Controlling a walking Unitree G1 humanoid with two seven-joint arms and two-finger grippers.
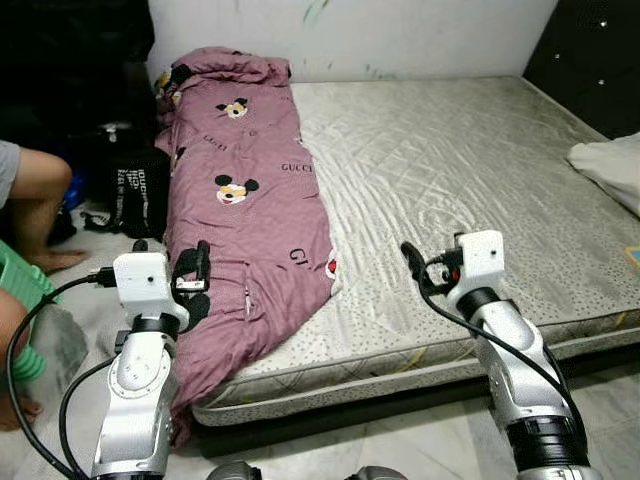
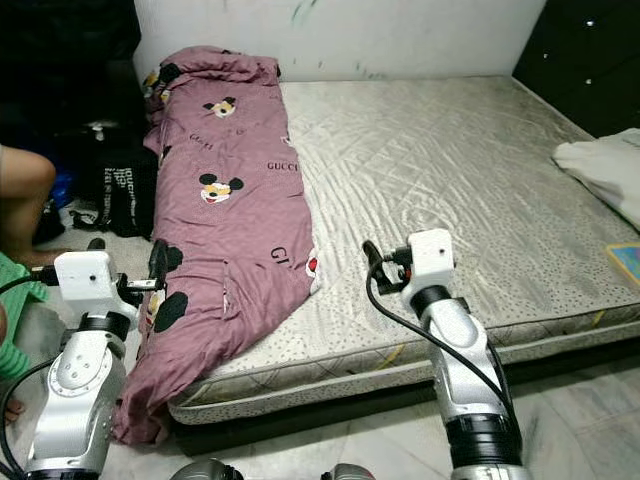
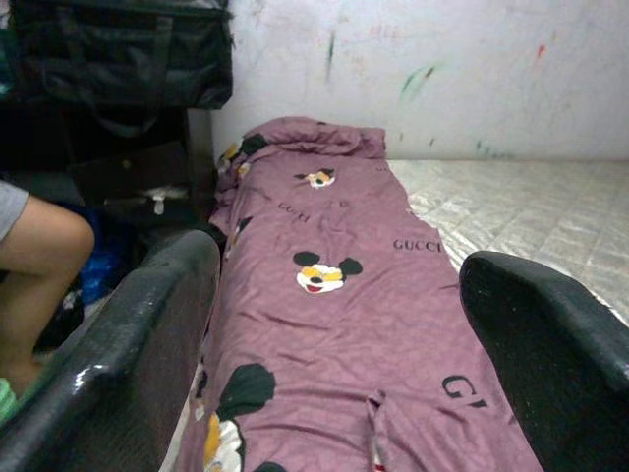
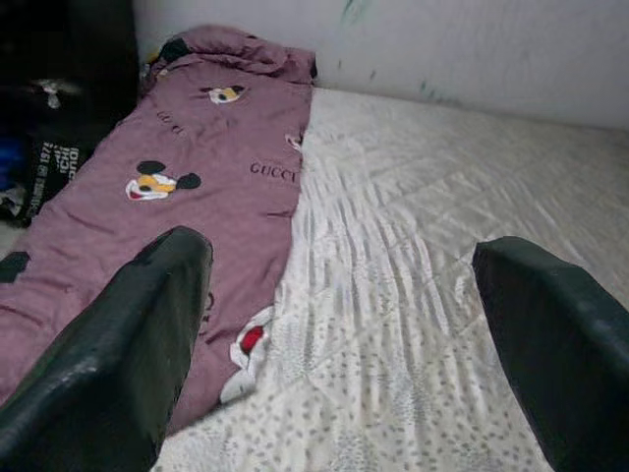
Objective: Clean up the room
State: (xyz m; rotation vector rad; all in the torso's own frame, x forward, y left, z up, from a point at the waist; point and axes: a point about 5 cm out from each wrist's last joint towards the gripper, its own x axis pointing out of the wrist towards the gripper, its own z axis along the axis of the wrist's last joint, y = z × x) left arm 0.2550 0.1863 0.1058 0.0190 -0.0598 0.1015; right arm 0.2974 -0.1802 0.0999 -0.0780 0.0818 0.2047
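Observation:
A purple blanket point(image 1: 245, 215) printed with cartoon mice and letters lies lengthwise along the left side of the grey quilted mattress point(image 1: 450, 170). Its near end hangs over the mattress's front left corner toward the floor. My left gripper point(image 3: 334, 374) is open, held just above the blanket's near end at the bed's left edge, with its fingers point(image 3: 128, 354) spread wide. My right gripper point(image 4: 344, 334) is also open, hovering over bare mattress a little right of the blanket's edge. Neither gripper holds or touches anything.
A person's bare leg point(image 1: 35, 200) and a green object point(image 1: 25, 280) are on the floor at far left. A black bag point(image 1: 135, 190) stands beside the bed. A white cloth point(image 1: 610, 165) lies on the mattress's right edge, and a dark panel point(image 1: 590, 50) stands behind it.

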